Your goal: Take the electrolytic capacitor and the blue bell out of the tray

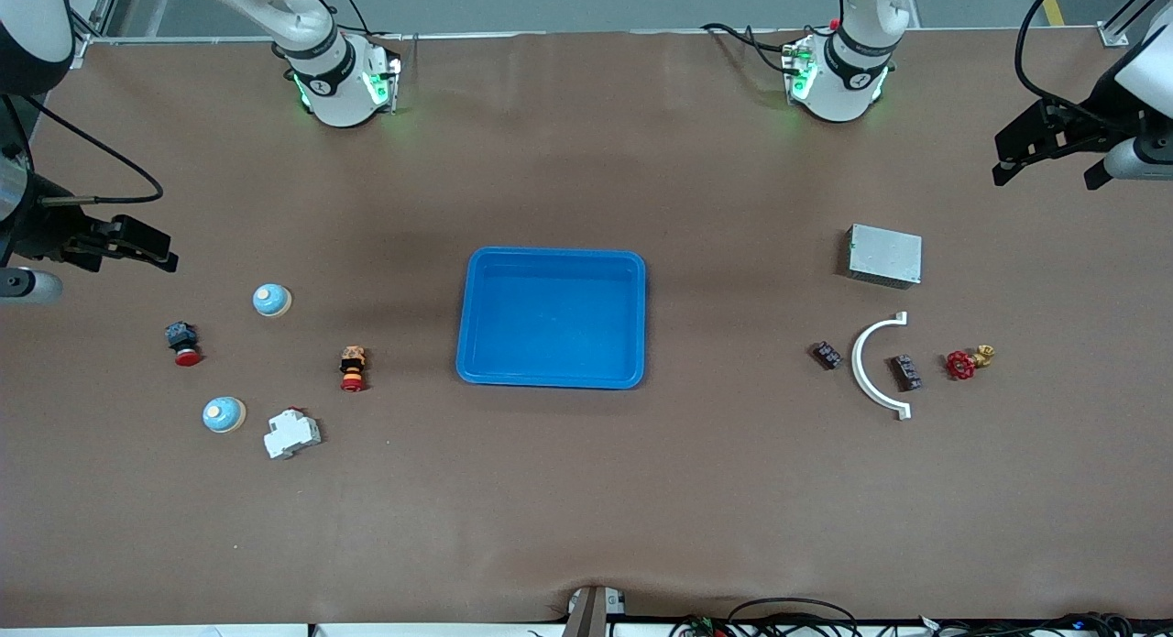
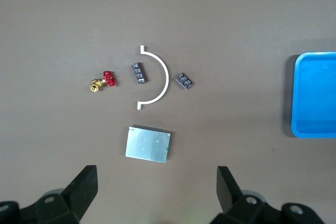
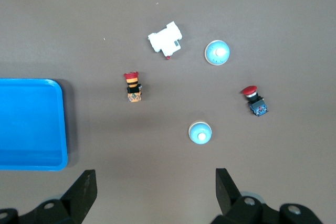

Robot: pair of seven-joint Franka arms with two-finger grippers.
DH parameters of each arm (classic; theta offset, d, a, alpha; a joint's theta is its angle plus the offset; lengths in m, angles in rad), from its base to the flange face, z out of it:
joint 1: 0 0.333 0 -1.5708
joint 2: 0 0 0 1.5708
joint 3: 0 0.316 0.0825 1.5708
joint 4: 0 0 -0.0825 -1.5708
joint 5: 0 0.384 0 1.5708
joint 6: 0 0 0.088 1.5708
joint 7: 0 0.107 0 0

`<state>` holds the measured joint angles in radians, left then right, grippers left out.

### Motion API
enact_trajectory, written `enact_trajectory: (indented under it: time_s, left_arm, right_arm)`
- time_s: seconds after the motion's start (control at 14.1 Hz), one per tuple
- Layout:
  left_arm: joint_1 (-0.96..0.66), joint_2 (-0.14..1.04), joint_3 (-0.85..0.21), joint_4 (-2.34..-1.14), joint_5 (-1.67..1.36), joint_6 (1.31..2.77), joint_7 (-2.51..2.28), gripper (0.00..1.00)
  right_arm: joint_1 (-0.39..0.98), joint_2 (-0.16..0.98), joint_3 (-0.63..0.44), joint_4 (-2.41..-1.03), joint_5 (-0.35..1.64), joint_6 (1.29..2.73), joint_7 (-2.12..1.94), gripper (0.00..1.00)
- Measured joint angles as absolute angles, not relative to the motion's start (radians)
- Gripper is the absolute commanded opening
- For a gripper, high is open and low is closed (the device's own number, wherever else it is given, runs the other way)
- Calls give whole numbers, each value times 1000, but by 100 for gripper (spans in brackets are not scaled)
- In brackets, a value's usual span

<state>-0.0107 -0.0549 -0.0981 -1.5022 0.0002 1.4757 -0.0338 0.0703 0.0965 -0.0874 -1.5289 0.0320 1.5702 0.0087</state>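
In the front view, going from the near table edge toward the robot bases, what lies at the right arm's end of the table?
White breaker → nearer bell → orange-and-red button → red-capped button → farther bell.

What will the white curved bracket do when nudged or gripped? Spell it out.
The white curved bracket lies flat on the table, so it will probably slide or pivot rather than roll. It looks thin, likely light and slightly springy. Its low profile may make pinching from above awkward, and pivoting could knock the small black component inside its arc.
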Motion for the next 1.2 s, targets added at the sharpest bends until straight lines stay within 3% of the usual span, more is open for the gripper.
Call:
enact_trajectory:
  time_s: [0.57,0.85,1.2]
  left_arm:
    - [-10,-56,-99,-1502,0,1466,-33,100]
    - [-10,-56,-99,-1502,0,1456,-33,100]
    - [-10,-61,-99,-1502,0,1446,-33,100]
  right_arm:
    - [49,29,-93,-1573,29,1561,10,100]
    - [-65,25,25,-1584,29,1584,10,100]
    - [-82,25,52,-1585,28,1585,10,100]
